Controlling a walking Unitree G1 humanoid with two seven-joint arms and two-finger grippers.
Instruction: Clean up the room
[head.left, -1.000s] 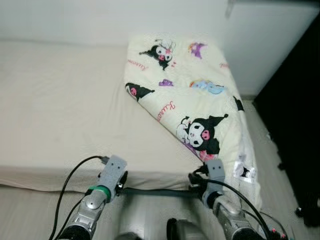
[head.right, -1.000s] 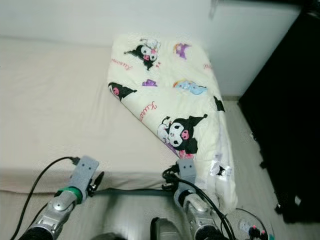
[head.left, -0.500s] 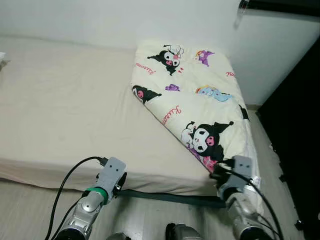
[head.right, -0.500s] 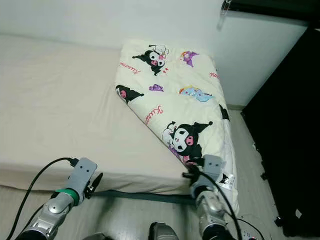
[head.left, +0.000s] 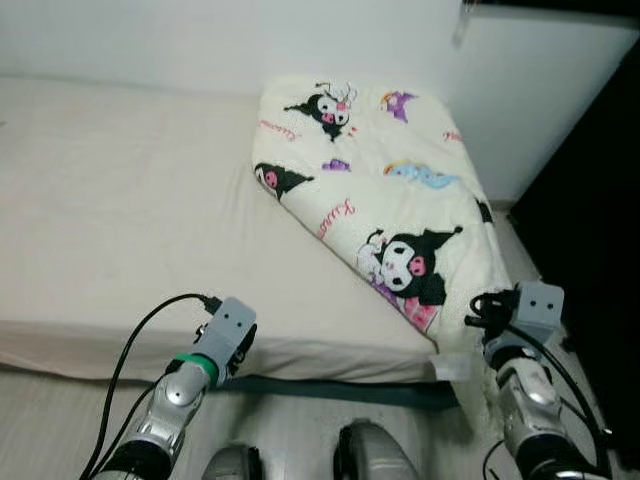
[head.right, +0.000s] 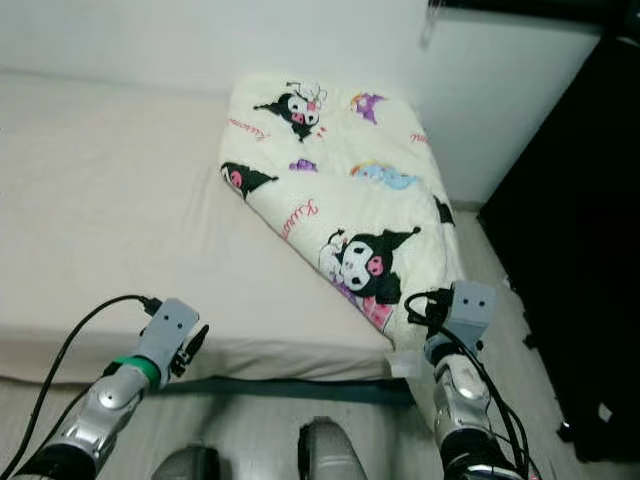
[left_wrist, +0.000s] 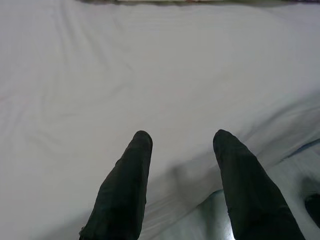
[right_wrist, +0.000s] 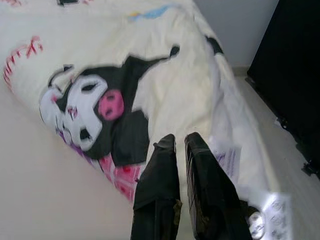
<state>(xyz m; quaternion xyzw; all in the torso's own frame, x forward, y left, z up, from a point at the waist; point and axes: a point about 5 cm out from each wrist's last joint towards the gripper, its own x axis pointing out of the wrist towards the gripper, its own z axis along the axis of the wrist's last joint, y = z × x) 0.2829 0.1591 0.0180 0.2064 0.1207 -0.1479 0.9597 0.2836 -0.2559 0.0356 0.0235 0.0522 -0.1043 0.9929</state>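
Cream cartoon-print blanket (head.left: 385, 190) folded into a long wedge on the right part of the bed (head.left: 120, 210), long axis running from the wall end at the far side down toward the bed's near right corner, slanting to the robot's right as it comes nearer. Folded diagonal edge facing the bare sheet on the left; right side draping over the bed's edge toward the floor. Black-and-white character prints scattered along its length, the largest one near the lower end, with a pink plaid patch just below it. White care tags (right_wrist: 227, 160) on the hanging corner.

Right gripper (right_wrist: 181, 142) at that lower corner, over the blanket just beside the big character print, fingers nearly together with only a thin slit between them; whether any cloth is pinched, cannot tell. Right wrist housing (head.left: 535, 305) seen from the head beside the draped edge.

Left gripper (left_wrist: 181, 140) above the plain sheet near the bed's front edge, well apart from the blanket, fingers spread wide and holding nothing.

Dark cabinet (head.left: 590, 220) along the right, white wall (head.left: 150, 40) behind the bed.
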